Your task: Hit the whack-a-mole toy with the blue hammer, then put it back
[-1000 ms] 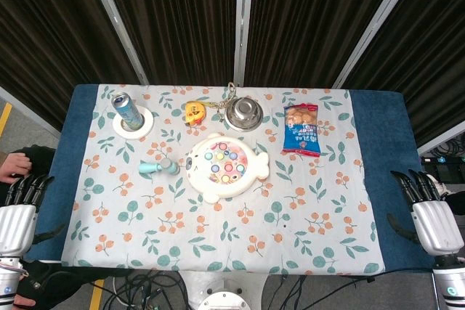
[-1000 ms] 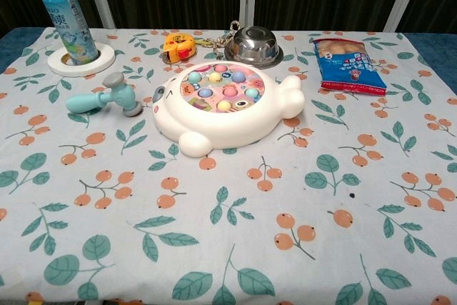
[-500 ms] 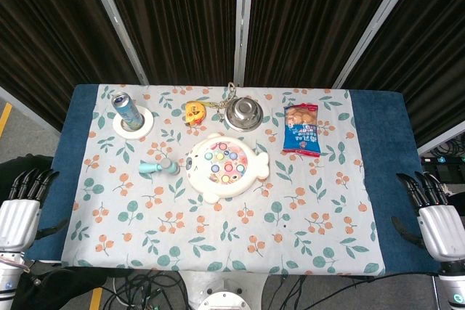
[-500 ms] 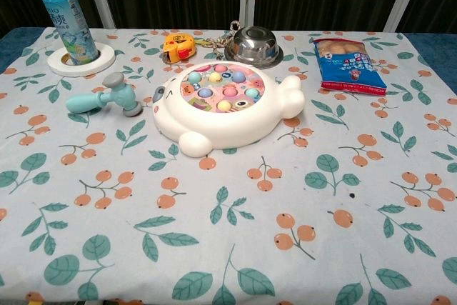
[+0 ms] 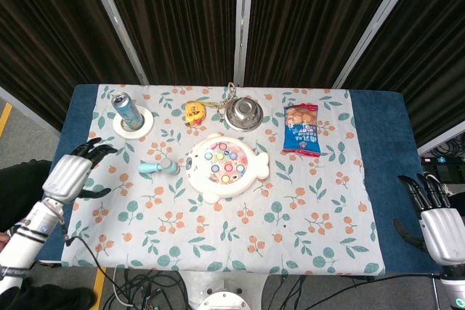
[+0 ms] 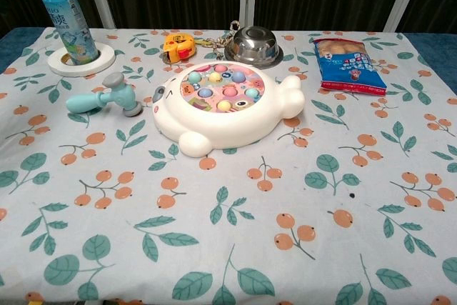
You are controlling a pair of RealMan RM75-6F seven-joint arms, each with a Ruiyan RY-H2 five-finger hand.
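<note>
Lying flat on a floral cloth covering the bench is a small light-blue toy hammer with a grey head, placed just left of a white seal-shaped whack-a-mole toy with pastel buttons, close but apart from it. The hammer is untouched by either hand. The left hand, white-backed with black fingers, is seen over the bench's left edge, fingers spread and holding nothing, well apart from the hammer. The right hand is seen beyond the bench's right edge, fingers extended and apart, also empty. Along the far side are set a blue drink can standing upright on a white round coaster, a yellow tape measure, a steel bowl and a blue snack packet.
</note>
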